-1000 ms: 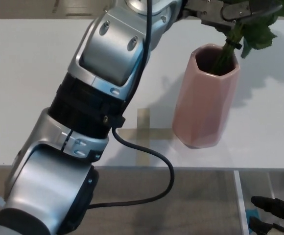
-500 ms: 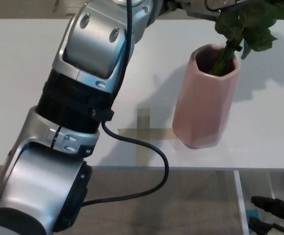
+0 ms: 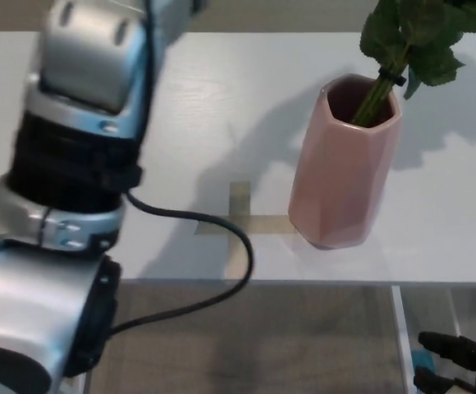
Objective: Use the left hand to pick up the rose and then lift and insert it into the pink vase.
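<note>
Green rose stands in pink vase; left hand gone, fingers unseen.

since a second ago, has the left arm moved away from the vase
Yes. The left arm has swung toward picture left, away from the pink vase, which stayed put with the rose stem in it.

Left arm: silver shell segments, black ribbed joint band, screws, black cable. Right hand: black fingers.
</note>
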